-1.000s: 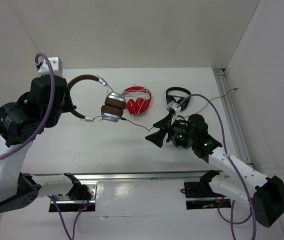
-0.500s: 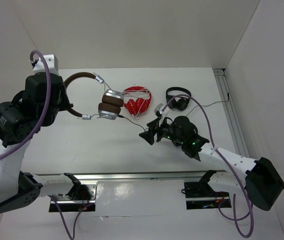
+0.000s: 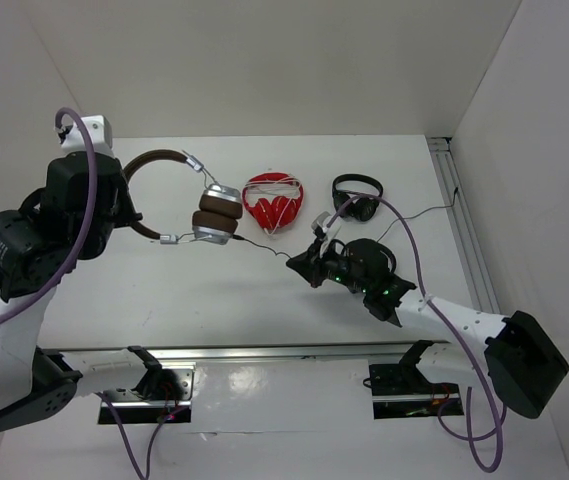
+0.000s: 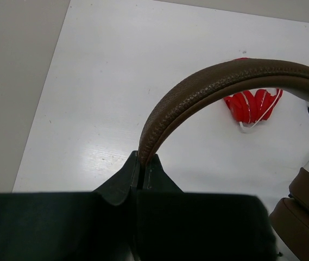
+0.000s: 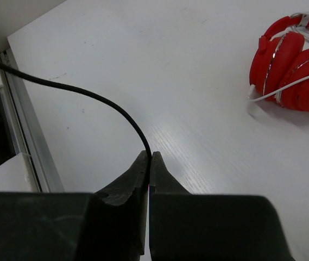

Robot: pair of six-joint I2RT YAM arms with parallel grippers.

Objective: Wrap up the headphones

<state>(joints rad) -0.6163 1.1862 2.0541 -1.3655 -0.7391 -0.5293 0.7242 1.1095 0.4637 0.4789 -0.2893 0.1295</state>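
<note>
A white table (image 3: 264, 300) is seen from above, with a metal rail (image 3: 464, 230) fixed along its right edge. The left arm (image 3: 24, 250) is raised over the left edge of the table, and the right arm (image 3: 444, 315) is stretched low from the near right corner towards the middle.

The headphones (image 3: 216, 213) are held over the far left part of the surface. The brown headband (image 4: 225, 81) is arched from the left edge towards the centre, and the brown ear pads (image 3: 212, 218) and silver cups are hung at its end, just left of the red headphones (image 3: 274, 203). In the left wrist view the headband is seen lifted off the table; whether the cups touch the surface cannot be told.

The red headphones, wound with a white cord, lie near the middle of the far edge. A pair of black headphones (image 3: 357, 198) lies to their right, nearer the right edge.

The left gripper (image 4: 143, 168) is closed tightly on the middle of the headband, with almost no gap left between the fingers. The right gripper (image 5: 149, 160) is pinched fully on the thin dark cable (image 3: 264, 248), which is run from the cups to that gripper near the centre of the table.
</note>
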